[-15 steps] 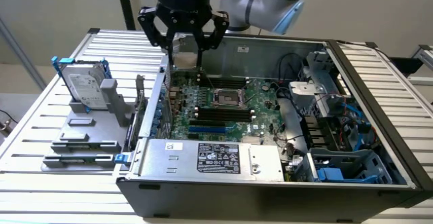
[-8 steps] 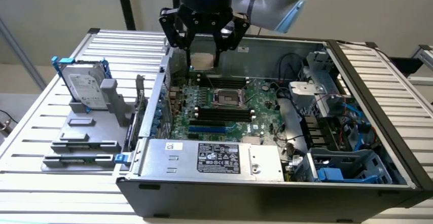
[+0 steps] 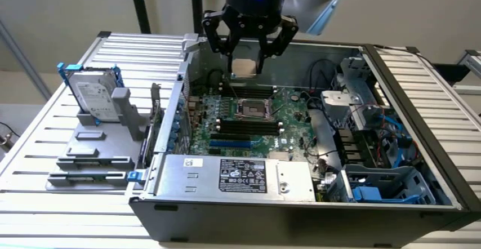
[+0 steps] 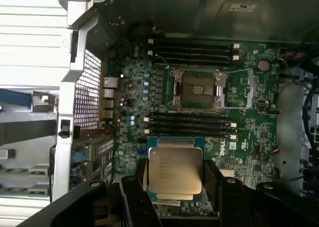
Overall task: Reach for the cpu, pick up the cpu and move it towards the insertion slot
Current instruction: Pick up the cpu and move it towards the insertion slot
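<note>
The cpu (image 3: 244, 67) is a flat square chip with a pale metal top, hanging in the air above the back of the open computer case. My gripper (image 3: 246, 69) is shut on the cpu, one black finger on each side edge. In the wrist view the cpu (image 4: 175, 171) sits between my black fingers (image 4: 133, 194), with my gripper (image 4: 175, 184) over the green motherboard. The insertion slot (image 3: 252, 109) is a silver-framed square socket with a dark centre, lower down on the board and nearer the camera in the exterior view. It shows uncovered as the insertion slot (image 4: 197, 90) beyond the chip.
Long black memory slots (image 3: 244, 126) flank the socket on the motherboard (image 4: 249, 95). A labelled power supply (image 3: 236, 176) fills the case's near end, with cables and drive bays (image 3: 375, 142) at the exterior view's right. An upright hard drive in a blue frame (image 3: 94, 97) stands on a grey fixture (image 3: 98, 147) outside the case.
</note>
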`<action>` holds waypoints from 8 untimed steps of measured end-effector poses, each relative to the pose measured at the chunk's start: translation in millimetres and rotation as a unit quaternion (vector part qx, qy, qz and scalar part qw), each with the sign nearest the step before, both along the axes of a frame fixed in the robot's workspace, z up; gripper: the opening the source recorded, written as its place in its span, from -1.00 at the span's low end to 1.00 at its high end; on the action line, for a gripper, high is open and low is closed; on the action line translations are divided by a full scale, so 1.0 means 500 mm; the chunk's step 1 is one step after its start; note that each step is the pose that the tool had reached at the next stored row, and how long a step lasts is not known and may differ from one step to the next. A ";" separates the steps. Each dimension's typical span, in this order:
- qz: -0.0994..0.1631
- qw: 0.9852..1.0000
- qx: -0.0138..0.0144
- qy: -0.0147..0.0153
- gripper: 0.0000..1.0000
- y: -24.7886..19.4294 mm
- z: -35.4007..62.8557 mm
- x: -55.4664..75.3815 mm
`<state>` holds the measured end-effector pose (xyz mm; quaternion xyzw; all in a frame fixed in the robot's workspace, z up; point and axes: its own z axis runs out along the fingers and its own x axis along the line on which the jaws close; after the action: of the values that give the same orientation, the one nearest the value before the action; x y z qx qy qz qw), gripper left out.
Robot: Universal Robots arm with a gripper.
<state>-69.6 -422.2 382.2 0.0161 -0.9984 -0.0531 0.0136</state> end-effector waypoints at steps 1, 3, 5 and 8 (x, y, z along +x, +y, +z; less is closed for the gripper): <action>0.000 1.000 -0.001 0.000 0.09 0.0056 -0.002 0.005; 0.000 1.000 -0.003 0.000 0.09 0.0175 -0.005 0.015; 0.000 1.000 -0.005 0.000 0.09 0.0304 -0.009 0.023; 0.000 1.000 -0.009 0.000 0.09 0.0503 -0.015 0.034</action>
<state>-52.7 -397.0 374.7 0.0159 -0.9988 -0.0445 0.0137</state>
